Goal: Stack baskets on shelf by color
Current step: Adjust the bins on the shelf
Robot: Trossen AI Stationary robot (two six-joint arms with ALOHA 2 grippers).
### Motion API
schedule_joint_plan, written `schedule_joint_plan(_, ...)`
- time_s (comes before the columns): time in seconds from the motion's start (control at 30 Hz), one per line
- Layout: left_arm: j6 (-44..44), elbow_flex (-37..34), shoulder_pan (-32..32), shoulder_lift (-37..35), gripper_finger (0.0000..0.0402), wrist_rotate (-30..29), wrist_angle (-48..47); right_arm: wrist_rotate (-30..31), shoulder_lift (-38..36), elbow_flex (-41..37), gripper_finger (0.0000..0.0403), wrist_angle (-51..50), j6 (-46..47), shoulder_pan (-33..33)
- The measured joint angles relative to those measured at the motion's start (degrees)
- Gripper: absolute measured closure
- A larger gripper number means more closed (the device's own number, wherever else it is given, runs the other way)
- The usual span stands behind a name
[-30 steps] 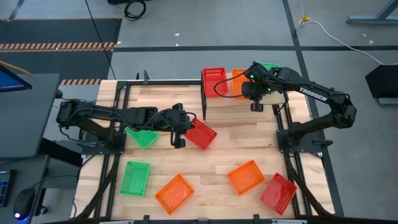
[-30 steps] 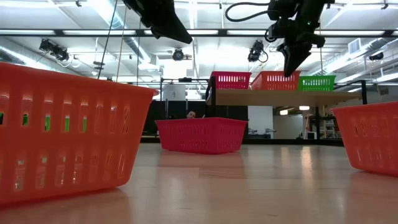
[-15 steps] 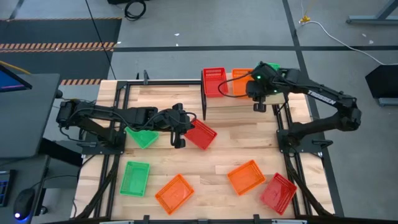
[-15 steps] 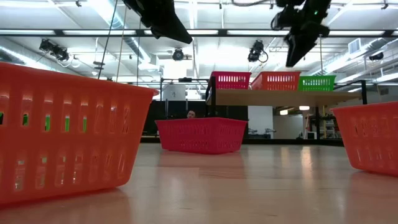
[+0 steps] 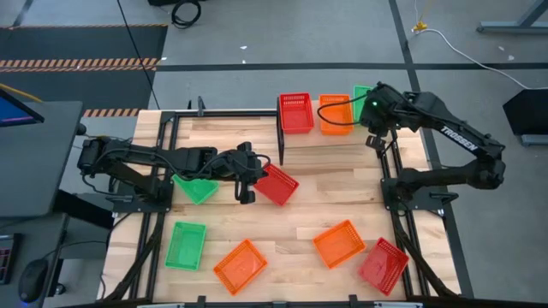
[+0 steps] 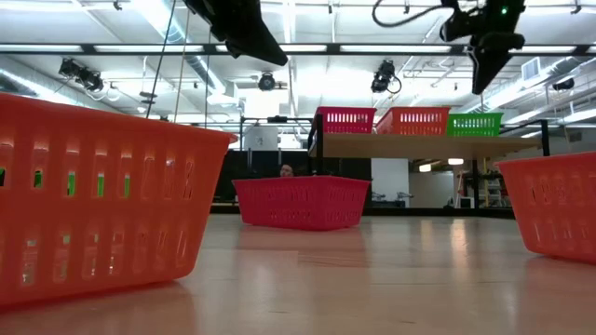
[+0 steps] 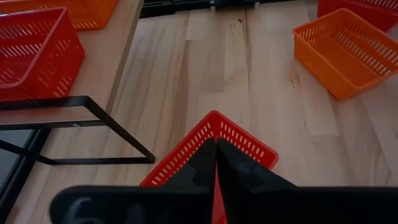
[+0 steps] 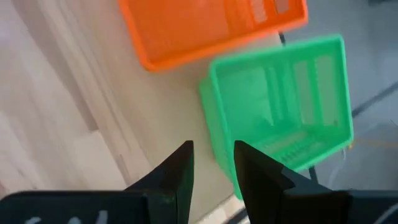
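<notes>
Jaws of left gripper (image 7: 216, 163) shut, empty, above red basket (image 7: 211, 149); jaws of right gripper (image 8: 212, 163) apart, empty, just above green basket (image 8: 280, 106) on shelf (image 5: 342, 135). Risk: tilted red basket slipping from thin-rim grip. Since earlier: right arm swung from orange basket (image 5: 335, 112) toward green.

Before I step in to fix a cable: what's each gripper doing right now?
Left gripper: shut, holding nothing, above the red basket mid-table.
Right gripper: open, holding nothing, above the green basket on the shelf.
</notes>
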Motion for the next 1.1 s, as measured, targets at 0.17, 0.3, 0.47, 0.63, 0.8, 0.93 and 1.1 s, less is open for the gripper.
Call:
schedule_joint_plan(0.17,0.3,0.0,0.0,0.0,0.0385,0.0,-0.6,-1.4,0.0,-1.6,0.0282,3.5,-2.0,-2.5)
schedule_joint_plan(0.3,0.4,0.0,0.0,0.0,0.0387,0.0,-1.3,-2.2,0.1,-2.5,0.0282,7.0,-4.5,-4.0)
schedule_joint_plan(0.47,0.4,0.0,0.0,0.0,0.0384,0.0,-1.8,-4.1,1.6,-3.8,0.0282,7.9,-5.1,-6.1)
schedule_joint_plan(0.63,0.4,0.0,0.0,0.0,0.0380,0.0,-2.8,-5.1,2.7,-5.0,0.0282,8.3,-6.0,-6.9)
schedule_joint_plan(0.8,0.4,0.0,0.0,0.0,0.0379,0.0,-2.9,-5.2,2.8,-6.7,0.0283,10.1,-7.6,-8.0)
schedule_joint_plan(0.93,0.4,0.0,0.0,0.0,0.0379,0.0,-3.0,-5.1,2.8,-8.2,0.0292,10.0,-9.1,-8.8)
schedule_joint_plan(1.1,0.4,0.0,0.0,0.0,0.0382,0.0,-3.0,-4.8,2.7,-8.3,0.0344,8.0,-11.3,-9.1)
